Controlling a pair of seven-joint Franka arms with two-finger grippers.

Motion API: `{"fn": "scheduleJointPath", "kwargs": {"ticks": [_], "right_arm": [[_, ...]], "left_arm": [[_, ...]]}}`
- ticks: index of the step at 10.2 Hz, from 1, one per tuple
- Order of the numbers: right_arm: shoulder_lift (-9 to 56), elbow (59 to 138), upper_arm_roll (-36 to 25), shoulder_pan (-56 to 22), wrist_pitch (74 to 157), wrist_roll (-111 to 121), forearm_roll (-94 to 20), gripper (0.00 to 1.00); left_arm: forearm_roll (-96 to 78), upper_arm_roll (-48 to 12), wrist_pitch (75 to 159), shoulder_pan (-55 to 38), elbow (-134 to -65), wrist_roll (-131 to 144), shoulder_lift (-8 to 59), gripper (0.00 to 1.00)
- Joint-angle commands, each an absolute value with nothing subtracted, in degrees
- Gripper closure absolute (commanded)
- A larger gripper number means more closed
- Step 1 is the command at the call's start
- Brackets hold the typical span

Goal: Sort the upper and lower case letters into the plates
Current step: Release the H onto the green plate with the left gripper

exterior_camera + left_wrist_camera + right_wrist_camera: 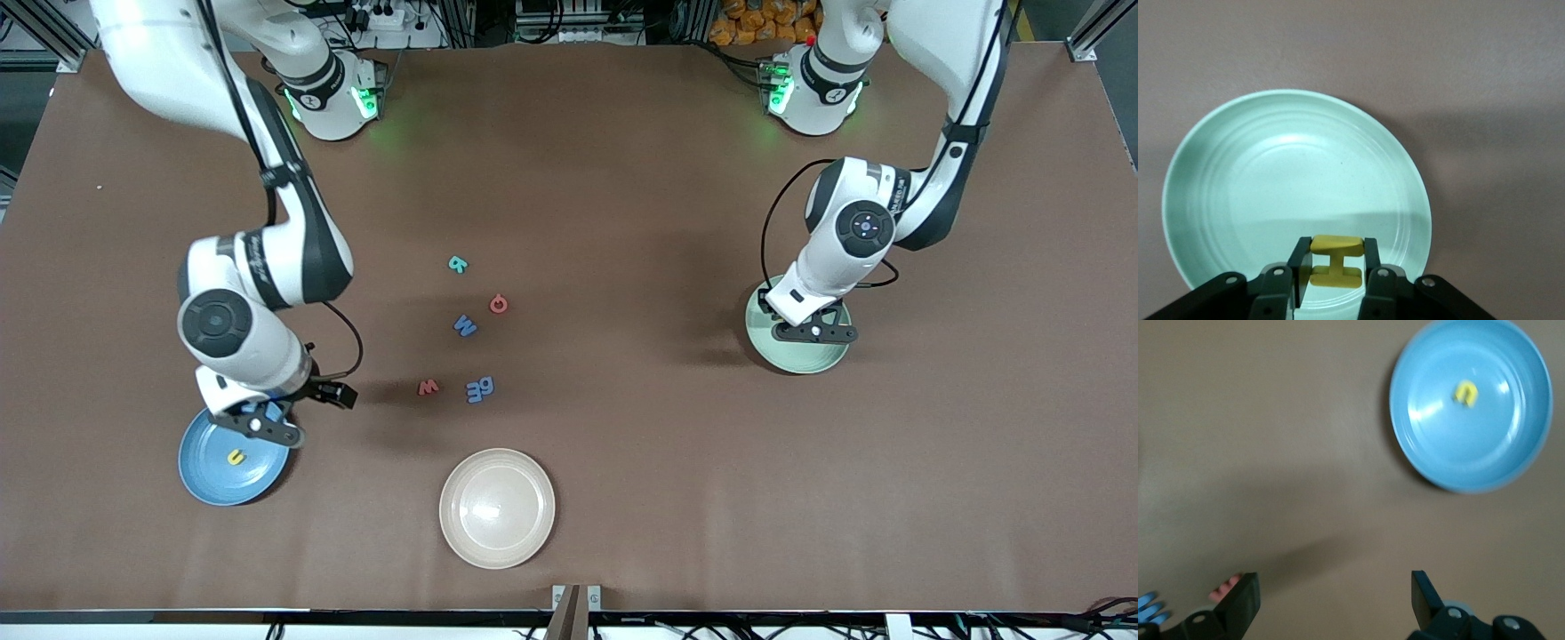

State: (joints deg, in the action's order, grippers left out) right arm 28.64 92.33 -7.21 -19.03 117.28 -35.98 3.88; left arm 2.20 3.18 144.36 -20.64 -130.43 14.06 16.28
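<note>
Left hand partly open, right hand open wide, both arms lowered

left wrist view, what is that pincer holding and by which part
The left pincer holds a small yellow flat letter H over the pale mint green round plate, its fingers pressing the H's two bars.
</note>
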Motion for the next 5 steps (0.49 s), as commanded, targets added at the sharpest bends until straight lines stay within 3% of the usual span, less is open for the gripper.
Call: {"fn": "scheduleJointPath", "kwargs": {"ticks": [1, 5], "right_arm": [[27.6, 94.0, -6.9, -20.0, 115.8, -45.6, 2.6, 0.00], [28.8, 94.0, -7.3, -20.7, 116.2, -62.1, 2.5, 0.00]], "left_arm": [[3.6, 3.1, 146.9, -20.7, -132.6, 13.7, 15.7, 0.00], [3.6, 2.0, 146.9, -24.6, -131.7, 25.5, 16.1, 0.00]]}}
